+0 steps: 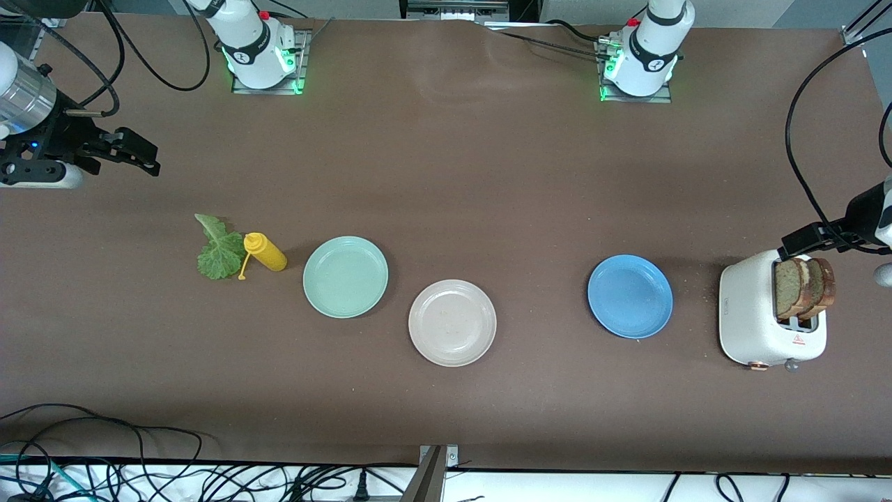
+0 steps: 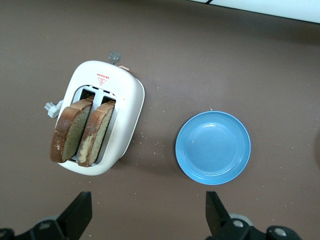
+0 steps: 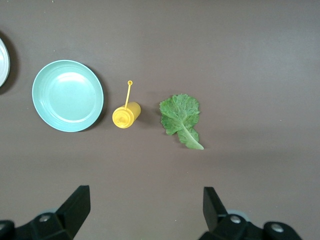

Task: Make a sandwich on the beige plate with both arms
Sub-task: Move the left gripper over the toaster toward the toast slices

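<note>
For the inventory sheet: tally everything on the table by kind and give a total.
Plates: 3 (mint-green plate, beige plate, blue plate)
Bread slices: 2, standing in the toaster
Toaster: 1
Lettuce leaf: 1
Yellow squeeze bottle: 1
Total: 8

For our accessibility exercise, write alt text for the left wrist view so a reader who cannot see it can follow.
A white toaster with two bread slices standing in its slots sits on a brown table, with an empty blue plate beside it. The left gripper hangs open above them, holding nothing.
</note>
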`<move>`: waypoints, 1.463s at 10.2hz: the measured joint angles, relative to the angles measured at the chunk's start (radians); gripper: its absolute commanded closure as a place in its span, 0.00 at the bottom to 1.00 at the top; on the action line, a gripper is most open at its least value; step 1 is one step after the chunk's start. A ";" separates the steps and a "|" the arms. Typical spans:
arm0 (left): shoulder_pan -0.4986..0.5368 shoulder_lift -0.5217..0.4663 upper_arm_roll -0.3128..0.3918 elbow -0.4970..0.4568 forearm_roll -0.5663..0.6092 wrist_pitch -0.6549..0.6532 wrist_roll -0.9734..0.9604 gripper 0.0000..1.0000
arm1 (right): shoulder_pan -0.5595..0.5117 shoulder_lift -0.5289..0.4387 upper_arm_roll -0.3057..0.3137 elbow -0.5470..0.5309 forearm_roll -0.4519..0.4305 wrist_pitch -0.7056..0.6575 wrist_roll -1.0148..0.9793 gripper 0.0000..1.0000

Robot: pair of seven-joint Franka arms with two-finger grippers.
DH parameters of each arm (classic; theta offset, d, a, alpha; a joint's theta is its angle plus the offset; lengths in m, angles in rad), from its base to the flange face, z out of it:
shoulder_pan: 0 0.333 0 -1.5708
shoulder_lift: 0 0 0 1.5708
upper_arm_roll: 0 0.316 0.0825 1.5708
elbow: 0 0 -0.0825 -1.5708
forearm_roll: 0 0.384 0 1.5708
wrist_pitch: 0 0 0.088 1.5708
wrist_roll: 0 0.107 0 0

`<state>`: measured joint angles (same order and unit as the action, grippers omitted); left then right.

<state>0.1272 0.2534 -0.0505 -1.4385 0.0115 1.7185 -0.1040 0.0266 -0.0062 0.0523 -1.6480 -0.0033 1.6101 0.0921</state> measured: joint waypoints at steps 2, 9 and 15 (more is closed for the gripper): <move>-0.001 0.000 -0.004 0.000 0.000 0.000 -0.003 0.00 | 0.000 0.000 0.000 0.000 0.000 0.000 0.000 0.00; -0.007 0.000 -0.050 0.000 0.000 0.000 0.006 0.00 | 0.000 0.000 0.000 0.000 0.000 0.000 0.000 0.00; 0.012 0.033 -0.042 -0.001 0.000 0.030 0.046 0.00 | 0.000 0.000 0.000 0.000 0.000 0.000 0.000 0.00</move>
<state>0.1396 0.2868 -0.0927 -1.4394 0.0114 1.7483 -0.0579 0.0267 -0.0060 0.0522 -1.6480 -0.0033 1.6102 0.0921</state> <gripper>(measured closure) 0.000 0.000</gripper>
